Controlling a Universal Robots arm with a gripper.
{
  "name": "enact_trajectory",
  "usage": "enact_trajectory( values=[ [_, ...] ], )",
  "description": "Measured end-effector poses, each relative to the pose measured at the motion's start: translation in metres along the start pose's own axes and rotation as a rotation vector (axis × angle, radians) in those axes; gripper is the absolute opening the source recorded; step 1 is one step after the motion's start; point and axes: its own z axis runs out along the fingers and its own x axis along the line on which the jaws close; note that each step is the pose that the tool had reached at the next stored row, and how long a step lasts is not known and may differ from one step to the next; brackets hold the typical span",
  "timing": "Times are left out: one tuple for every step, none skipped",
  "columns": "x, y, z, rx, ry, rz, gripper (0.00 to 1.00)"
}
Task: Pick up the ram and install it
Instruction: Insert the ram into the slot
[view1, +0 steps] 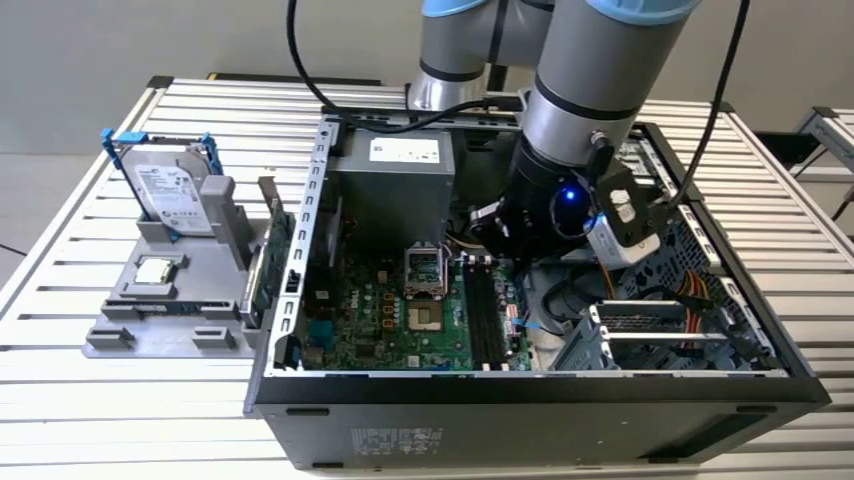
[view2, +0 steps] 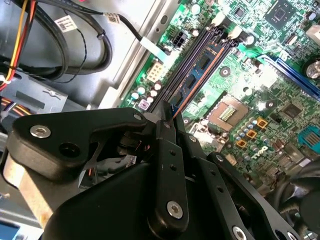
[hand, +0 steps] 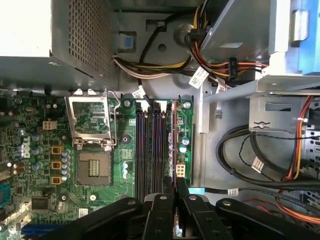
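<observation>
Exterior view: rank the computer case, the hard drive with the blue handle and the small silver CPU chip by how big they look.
1. Computer case, largest by far.
2. Hard drive, standing in its holder.
3. CPU chip, smallest, lying flat on the grey tray.

Exterior: the camera looks down at the computer case (view1: 534, 385).
Wrists: both close over its memory slots (hand: 155, 145).
</observation>
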Motion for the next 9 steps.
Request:
enact_trajectory(
  values=[
    [0.0001,0.0,0.0011,0.0007,0.0008,0.0,0.0],
    [0.0001,-0.0001,0.0018,0.0015,0.0019,0.0,0.0],
    [0.0001,0.0,0.0025,0.002,0.0031,0.0,0.0],
    [0.0001,0.0,0.0033,0.0028,0.0045,0.0,0.0],
    [0.0001,-0.0001,0.0043,0.0038,0.0053,0.0,0.0],
    [0.0001,-0.0001,0.0053,0.0048,0.0062,0.0,0.0],
    [0.0001,-0.0001,0.0057,0.0056,0.0077,0.0,0.0],
    [0.0001,-0.0001,0.0056,0.0059,0.008,0.0,0.0],
    [0.0001,-0.0001,0.0056,0.0059,0.0081,0.0,0.0]
  ],
)
